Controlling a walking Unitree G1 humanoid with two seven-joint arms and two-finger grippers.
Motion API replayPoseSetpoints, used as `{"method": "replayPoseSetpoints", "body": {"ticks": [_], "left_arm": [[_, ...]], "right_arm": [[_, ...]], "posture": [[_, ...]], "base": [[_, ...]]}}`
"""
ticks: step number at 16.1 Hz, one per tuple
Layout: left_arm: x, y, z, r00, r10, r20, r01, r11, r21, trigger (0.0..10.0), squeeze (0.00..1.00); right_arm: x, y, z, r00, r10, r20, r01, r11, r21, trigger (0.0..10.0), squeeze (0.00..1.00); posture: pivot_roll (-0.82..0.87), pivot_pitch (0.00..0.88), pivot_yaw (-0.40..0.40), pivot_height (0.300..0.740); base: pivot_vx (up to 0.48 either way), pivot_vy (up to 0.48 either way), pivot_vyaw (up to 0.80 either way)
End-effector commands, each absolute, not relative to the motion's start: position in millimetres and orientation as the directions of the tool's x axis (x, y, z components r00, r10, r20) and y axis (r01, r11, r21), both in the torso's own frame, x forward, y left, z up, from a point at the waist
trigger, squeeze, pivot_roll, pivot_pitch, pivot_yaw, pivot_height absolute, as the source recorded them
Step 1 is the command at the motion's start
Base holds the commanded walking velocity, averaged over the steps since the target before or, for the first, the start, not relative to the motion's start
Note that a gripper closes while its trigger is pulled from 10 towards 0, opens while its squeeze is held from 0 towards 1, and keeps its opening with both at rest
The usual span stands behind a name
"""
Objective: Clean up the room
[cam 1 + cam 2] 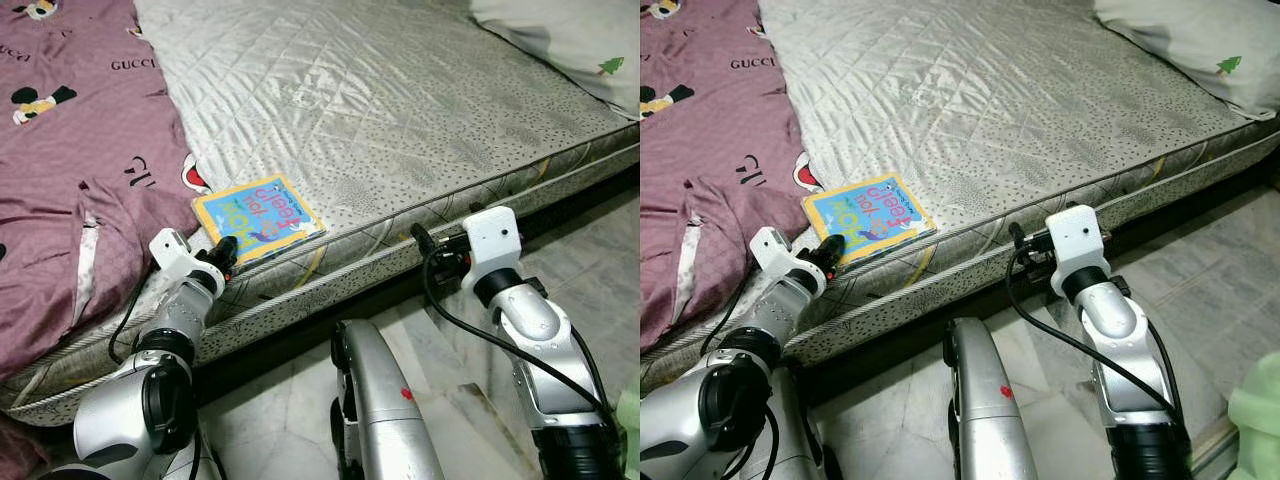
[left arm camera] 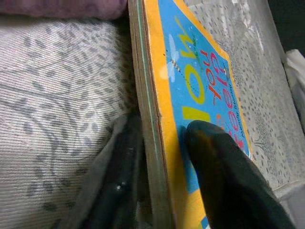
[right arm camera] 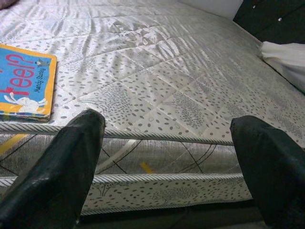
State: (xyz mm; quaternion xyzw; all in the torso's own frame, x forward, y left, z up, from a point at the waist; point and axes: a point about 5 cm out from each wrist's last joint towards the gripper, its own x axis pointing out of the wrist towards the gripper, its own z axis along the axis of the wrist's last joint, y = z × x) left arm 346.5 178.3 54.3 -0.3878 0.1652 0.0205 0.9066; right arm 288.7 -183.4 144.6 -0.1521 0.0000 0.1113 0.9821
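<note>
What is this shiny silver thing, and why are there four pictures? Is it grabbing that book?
It is a robot that tidies homes. Two pictures come from cameras in its head, looking down at its own silver arms. The other two come from little cameras on its wrists.

It stands beside a bed. On the mattress lie a children's book, a purple blanket and a white pillow.

No, it is not grabbing the book. The left gripper has one black finger on the cover and one under the book's edge, but isn't pinching it. The right gripper is open, holding nothing, pointing at the mattress's side.
</note>
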Motion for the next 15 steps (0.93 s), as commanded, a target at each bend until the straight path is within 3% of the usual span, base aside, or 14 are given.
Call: {"method": "replayPoseSetpoints", "body": {"ticks": [1, 8, 13, 14, 15], "left_arm": [[351.1, 180.3, 60.3, 0.948, -0.077, -0.308, -0.169, 0.699, -0.694, 0.0, 0.0], [355.5, 198.9, 69.7, 0.952, -0.018, -0.306, -0.205, 0.707, -0.677, 0.0, 0.0], [362.4, 202.5, 81.6, 0.956, -0.033, -0.293, -0.163, 0.769, -0.618, 0.0, 0.0], [360.6, 205.0, 78.7, 0.95, -0.011, -0.312, -0.188, 0.778, -0.599, 10.0, 0.0], [355.9, 208.0, 71.3, 0.938, 0.027, -0.346, -0.24, 0.77, -0.592, 10.0, 1.0]], "right_arm": [[291.3, -181.3, 145.2, 0.975, 0.221, -0.025, -0.218, 0.93, -0.297, 10.0, 0.0], [303.4, -166.8, 147.0, 0.97, 0.241, 0.012, -0.229, 0.934, -0.275, 10.0, 0.0], [310.0, -155.9, 144.5, 0.968, 0.247, 0.035, -0.231, 0.939, -0.253, 10.0, 0.0], [309.5, -154.4, 142.9, 0.968, 0.247, 0.042, -0.229, 0.942, -0.247, 10.0, 0.0], [308.2, -155.9, 140.7, 0.969, 0.242, 0.039, -0.226, 0.943, -0.243, 10.0, 0.0]], "posture": [[-0.32, 0.036, -0.038, 0.483], [-0.29, 0.0, -0.017, 0.483], [-0.26, 0.0, 0.006, 0.483], [-0.25, 0.0, 0.01, 0.483], [-0.25, 0.0, 0.01, 0.483]], "base": [[0.0, 0.0, 0.0], [0.0, 0.0, 0.0], [0.0, 0.0, 0.0], [0.0, 0.0, 0.0], [0.0, 0.0, 0.0]]}}
